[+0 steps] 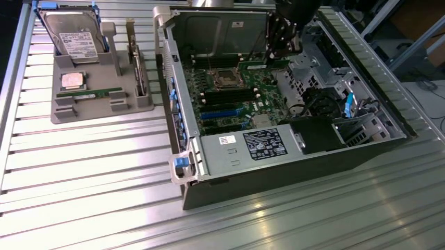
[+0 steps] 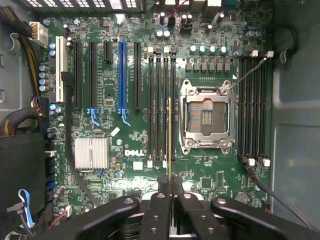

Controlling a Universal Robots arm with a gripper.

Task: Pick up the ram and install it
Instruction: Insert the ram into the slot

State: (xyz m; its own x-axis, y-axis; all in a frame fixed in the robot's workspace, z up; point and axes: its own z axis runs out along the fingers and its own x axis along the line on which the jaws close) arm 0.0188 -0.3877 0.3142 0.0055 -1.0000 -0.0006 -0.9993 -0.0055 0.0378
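Step in hand: seating the ram.

- The gripper is clenched on the ram. In the wrist view the ram is edge-on, a thin gold line running out from between the fingers.
- The ram hangs inside the open computer case, over the bank of black memory slots just beside the processor socket.
- Its edge runs parallel to the slots, on the socket side of the bank. I cannot tell which slot it is over, or whether it touches one.

To do this well (my judgement):

- Keep the edge true to one slot along its whole length, with no yaw.
- Check that the white latches at the slot ends are swung open.
- Match the board's notch to the slot key (not visible from here).
- Press straight down with even load at both ends. A tilted stick would ride a slot wall and bind.
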